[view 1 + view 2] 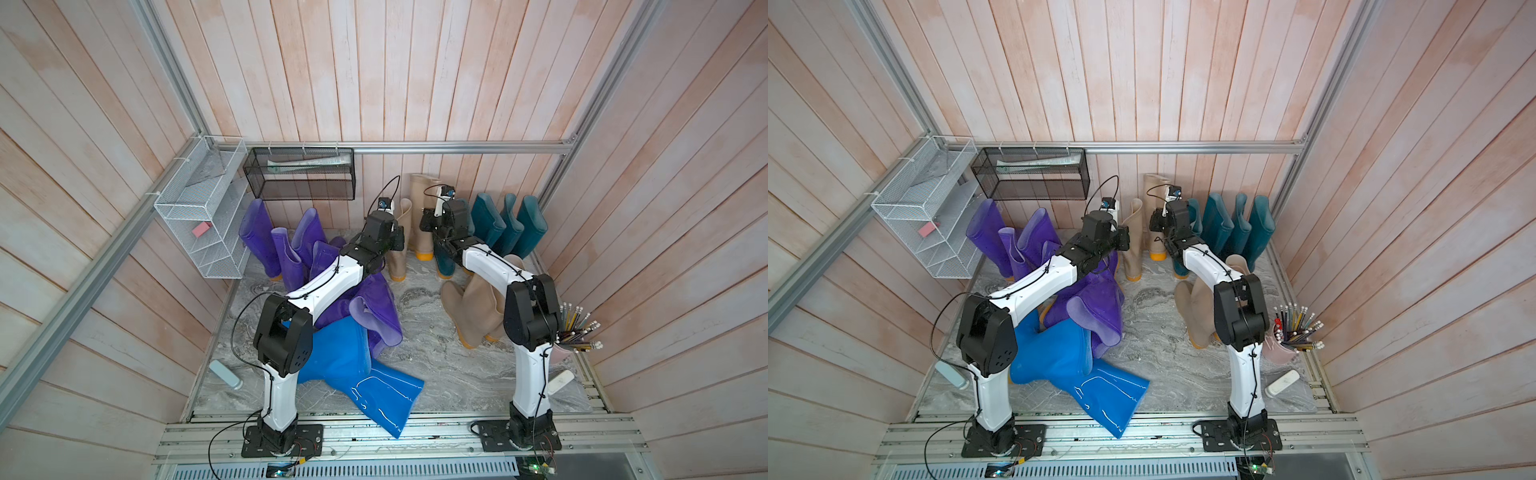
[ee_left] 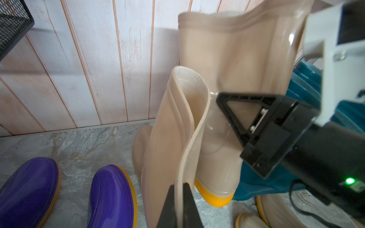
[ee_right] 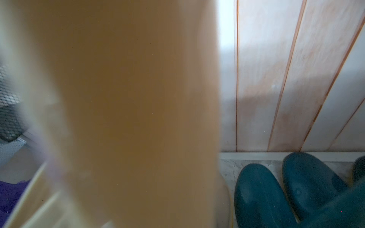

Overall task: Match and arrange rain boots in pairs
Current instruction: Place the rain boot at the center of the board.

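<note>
Rain boots [image 1: 361, 365]: four teal [image 1: 532, 224], four beige [image 1: 473, 307], two blue [image 1: 386, 399]

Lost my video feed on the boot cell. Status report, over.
Left gripper shut on rim of front beige boot. Right gripper shut against rear beige boot, grip unclear. Teal boot tight beside right gripper.

My left tool [image 1: 1126, 241] is closed at the upper shaft of an upright beige rain boot [image 1: 1133, 259]. My right tool [image 1: 1158, 239] is closed against a second upright beige rain boot [image 1: 1153, 187] just behind it. Teal rain boots [image 1: 1237, 232] stand in a row by the rear wall [image 1: 1183, 83]. Purple rain boots [image 1: 1000, 241] crowd the rear left corner. Blue rain boots [image 1: 1075, 365] lie flat on the marble surface [image 1: 1175, 374], near my left arm's base.
</note>
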Robot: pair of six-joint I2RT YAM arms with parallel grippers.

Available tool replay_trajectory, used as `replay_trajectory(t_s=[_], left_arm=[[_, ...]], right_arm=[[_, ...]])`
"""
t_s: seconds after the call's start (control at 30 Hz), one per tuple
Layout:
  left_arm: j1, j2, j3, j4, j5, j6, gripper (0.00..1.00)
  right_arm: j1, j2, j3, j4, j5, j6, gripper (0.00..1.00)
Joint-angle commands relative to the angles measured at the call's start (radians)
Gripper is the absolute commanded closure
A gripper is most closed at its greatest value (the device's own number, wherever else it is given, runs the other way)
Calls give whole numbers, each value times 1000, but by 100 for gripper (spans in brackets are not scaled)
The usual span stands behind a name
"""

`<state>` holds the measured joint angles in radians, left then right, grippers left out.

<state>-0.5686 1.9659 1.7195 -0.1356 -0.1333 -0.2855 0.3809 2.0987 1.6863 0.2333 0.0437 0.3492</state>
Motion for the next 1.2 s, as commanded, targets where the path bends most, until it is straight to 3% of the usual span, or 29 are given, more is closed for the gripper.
replay_trajectory(t_s=[0.0, 0.13, 0.2, 0.33, 0.53, 0.7, 0.8, 1.17], left_arm=[[8, -33, -18, 16, 19, -9, 100], [11, -38, -23, 23, 37, -10, 100], [12, -38, -23, 21, 44, -16, 100], [11, -51, -33, 22, 66, -19, 100], [12, -61, -32, 19, 95, -23, 93], [13, -56, -19, 12, 129, -24, 88], [13, -54, -12, 6, 142, -25, 93], [13, -33, 47, -1, 249, -60, 96]], right_arm=[[-2, -25, -63, 137, 1, 6, 100], [4, -56, -145, 144, 7, 1, 100], [4, -77, -192, 155, -4, 9, 81], [7, -147, -275, 163, 1, 11, 56], [15, -226, -272, 103, -22, 4, 33], [16, -254, -262, 51, -18, -8, 31], [16, -276, -281, 52, -5, -17, 32], [15, -449, -284, -17, 48, -76, 26]])
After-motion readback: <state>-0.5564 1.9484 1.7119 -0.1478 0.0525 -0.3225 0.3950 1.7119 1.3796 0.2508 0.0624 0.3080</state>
